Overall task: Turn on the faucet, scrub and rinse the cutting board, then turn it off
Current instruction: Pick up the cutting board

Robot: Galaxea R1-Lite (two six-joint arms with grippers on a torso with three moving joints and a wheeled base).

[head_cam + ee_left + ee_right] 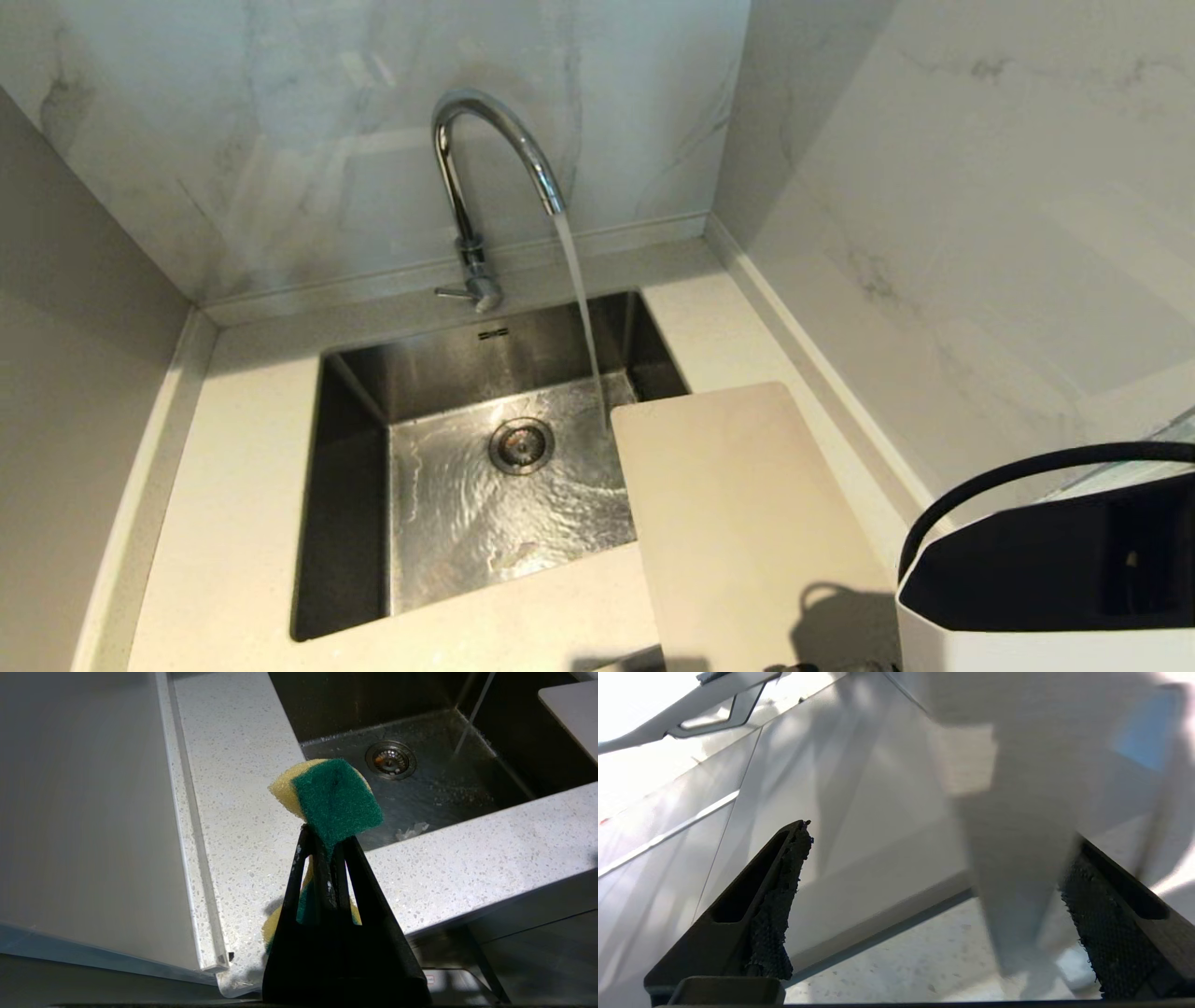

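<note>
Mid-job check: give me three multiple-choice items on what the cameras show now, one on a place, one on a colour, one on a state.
1. Where does the cutting board lie?
A. Flat on the sink floor
B. On the counter right of the sink, one corner over the basin
C. Leaning against the back wall

2. What colour is the scouring face of the sponge in the left gripper?
A. Green
B. Red
C. Blue

3. What is the state of the faucet?
A. Off and dry
B. Dripping only
C. Running in a steady stream

Answers:
1 B: the head view shows the board on the counter with its corner past the sink edge.
2 A: the left wrist view shows a green pad on yellow foam.
3 C: water falls from the spout and ripples across the basin.
</note>
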